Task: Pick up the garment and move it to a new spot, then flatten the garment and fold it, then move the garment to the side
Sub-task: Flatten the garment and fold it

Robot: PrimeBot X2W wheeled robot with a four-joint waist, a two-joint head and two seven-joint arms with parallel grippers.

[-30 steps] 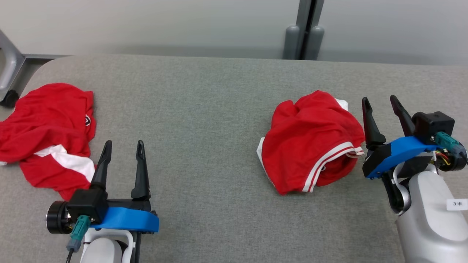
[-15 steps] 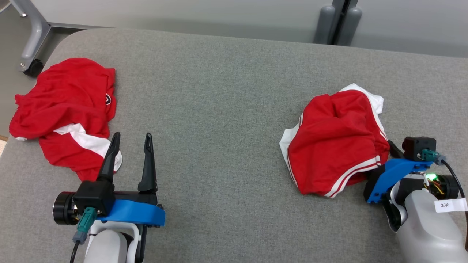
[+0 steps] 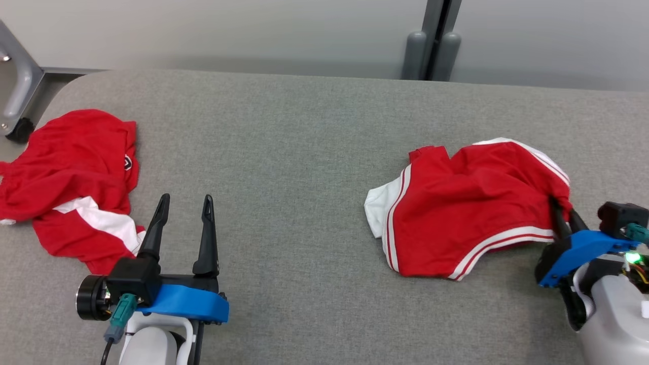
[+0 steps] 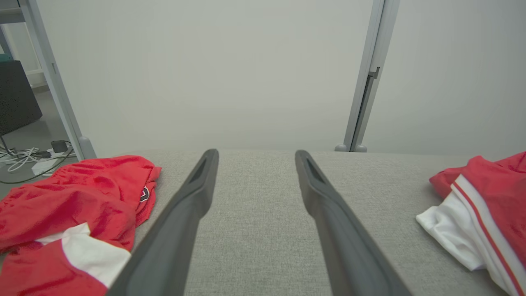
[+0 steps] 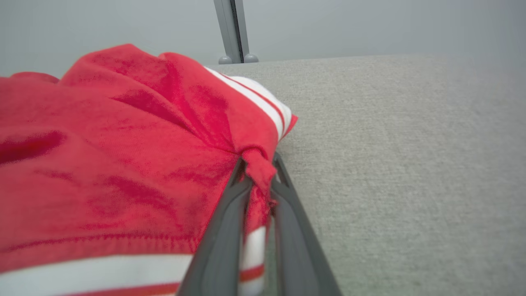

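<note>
The right end effector (image 5: 259, 174) pinched a small tuck of the red garment (image 3: 466, 213), lying crumpled on the right of the bench (image 3: 304, 142); the left end effector (image 3: 183, 205) stood spread and empty. So thin a bite (barely a fold) could slip during lifting.

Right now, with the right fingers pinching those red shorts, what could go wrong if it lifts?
1. The right fingers hold just a small pinch at the edge of the shorts; it may slip out on lifting.
2. Held by one edge, the shorts will likely hang bunched and drag on the table, making flattening harder.
3. The open left fingers sit near the other garment and could snag it.
</note>
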